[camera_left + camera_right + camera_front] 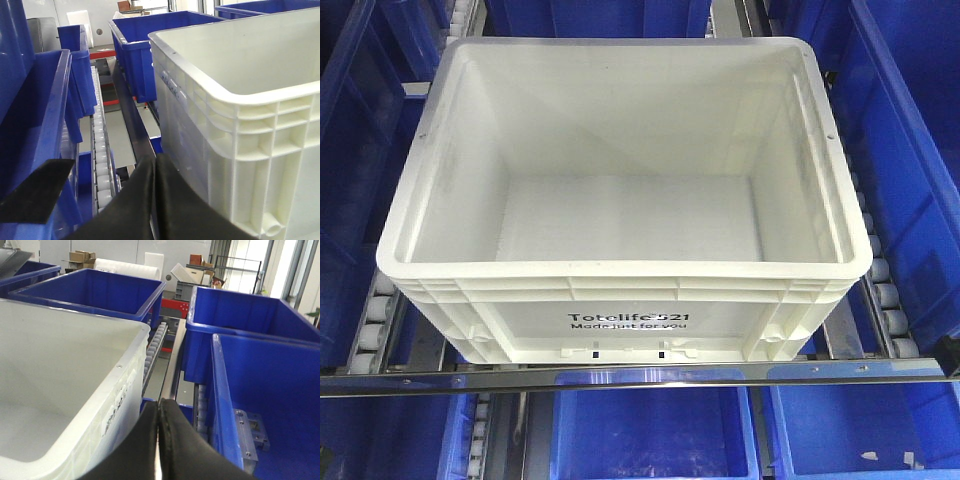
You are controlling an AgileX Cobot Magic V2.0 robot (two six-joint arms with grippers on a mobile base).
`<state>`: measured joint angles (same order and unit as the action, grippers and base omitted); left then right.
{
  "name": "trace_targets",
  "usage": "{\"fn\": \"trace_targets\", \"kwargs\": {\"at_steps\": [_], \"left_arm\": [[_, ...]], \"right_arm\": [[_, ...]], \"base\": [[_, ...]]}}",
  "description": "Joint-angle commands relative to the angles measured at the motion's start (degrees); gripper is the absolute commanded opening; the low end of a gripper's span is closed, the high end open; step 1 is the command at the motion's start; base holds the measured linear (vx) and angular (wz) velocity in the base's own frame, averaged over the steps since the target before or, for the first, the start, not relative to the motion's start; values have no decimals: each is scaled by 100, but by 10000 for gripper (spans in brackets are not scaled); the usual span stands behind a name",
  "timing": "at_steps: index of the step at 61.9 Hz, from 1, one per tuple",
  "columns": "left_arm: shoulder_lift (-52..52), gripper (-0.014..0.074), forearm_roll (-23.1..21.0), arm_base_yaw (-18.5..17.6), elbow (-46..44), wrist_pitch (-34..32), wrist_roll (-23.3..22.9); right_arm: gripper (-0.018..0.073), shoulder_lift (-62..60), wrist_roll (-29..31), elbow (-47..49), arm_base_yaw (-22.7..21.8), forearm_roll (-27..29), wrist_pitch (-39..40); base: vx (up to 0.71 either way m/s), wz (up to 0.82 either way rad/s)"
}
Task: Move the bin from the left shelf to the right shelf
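The white bin [620, 300] fills the middle of the front view, resting on the roller shelf, empty, with black "Totelife 521" print on its near wall. Only bits of the grippers show in that view. My left gripper [154, 162] is shut with nothing in it, its black fingers pressed together just off the bin's [240, 130] left ribbed wall, low down. On the other side, my right gripper [159, 407] is shut and empty as well, beside the bin's [65, 390] right wall, in the gap before a blue bin.
Blue bins stand all round: left [355, 180], right [910, 160], behind and on the level below [650, 435]. A metal front rail [640, 378] crosses below the white bin. White roller tracks [100, 150] run along each side. Blue bins [260, 390] crowd the right gripper.
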<state>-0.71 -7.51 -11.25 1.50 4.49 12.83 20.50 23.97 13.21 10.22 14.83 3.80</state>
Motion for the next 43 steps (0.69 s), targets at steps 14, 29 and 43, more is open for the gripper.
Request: {"fn": "trace_targets", "kwargs": {"at_steps": [14,29,43], "left_arm": [[-60,-9,-45,-37,-142,-388,-13],[-54,-9,-45,-37,-142,-394,-13],[-67,-9,-45,-37,-142,-388,-13]], "right_arm": [[-7,-997,-1838,-690,-23,-1430,242],[-7,-2197,-1963,-1578,-31,-1239,-160],[-7,-2177,-1977,-1584,-31,-1193,-162]], "base": [[0,0],[0,0],[0,0]]}}
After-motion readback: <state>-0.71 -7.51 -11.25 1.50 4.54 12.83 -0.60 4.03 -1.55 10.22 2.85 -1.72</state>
